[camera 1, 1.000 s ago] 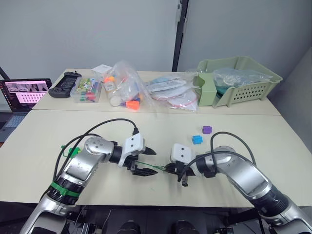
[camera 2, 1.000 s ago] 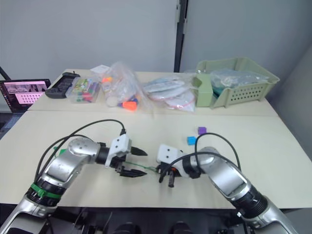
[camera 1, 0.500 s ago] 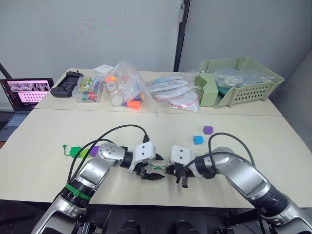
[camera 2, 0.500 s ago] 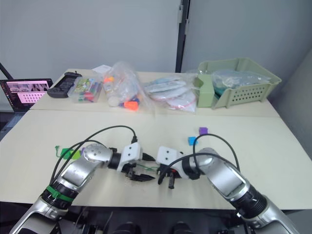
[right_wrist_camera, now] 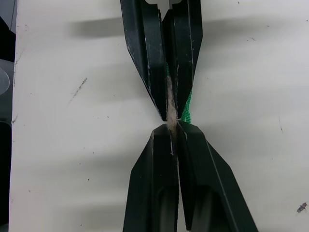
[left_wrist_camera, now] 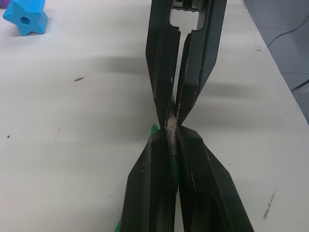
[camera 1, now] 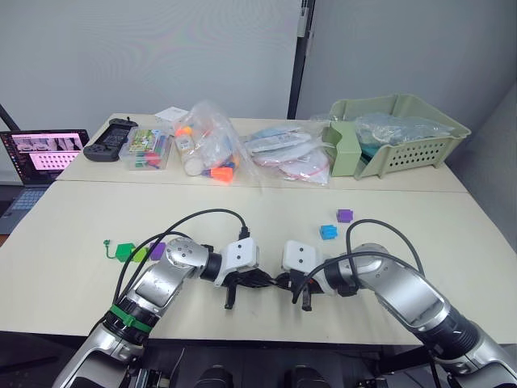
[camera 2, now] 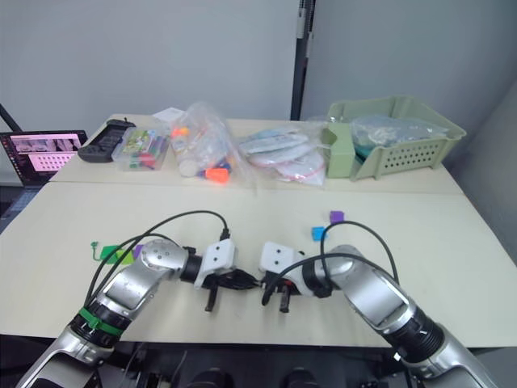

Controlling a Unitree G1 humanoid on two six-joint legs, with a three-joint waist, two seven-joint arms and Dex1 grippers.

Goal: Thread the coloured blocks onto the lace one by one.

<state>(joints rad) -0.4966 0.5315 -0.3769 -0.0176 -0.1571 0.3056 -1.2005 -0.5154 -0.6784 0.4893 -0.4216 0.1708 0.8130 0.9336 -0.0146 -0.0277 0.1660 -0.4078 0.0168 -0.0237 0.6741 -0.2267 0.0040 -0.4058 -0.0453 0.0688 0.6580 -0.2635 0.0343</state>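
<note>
The lace (right_wrist_camera: 187, 110) is pinched at its stiff pale tip between both grippers, which meet tip to tip at the near edge of the table (camera 1: 452, 234). In the left wrist view the left gripper (left_wrist_camera: 170, 140) is seen closed on the tip, with green cord trailing under its fingers. In the right wrist view the right gripper (right_wrist_camera: 173, 126) is likewise closed on the same tip from the opposite side.

No block can be seen on the tip between the fingertips. A light green block (camera 1: 124, 251) and a purple block (camera 1: 157, 250) lie to the left of the grippers, with the lace's green knot (camera 1: 106, 242) just beyond them; whether these sit on the cord cannot be told. A blue block (camera 1: 326, 232) and a second purple block (camera 1: 343, 215) lie loose, behind and to the right of the grippers. At least these two are judged still to be threaded.
</note>
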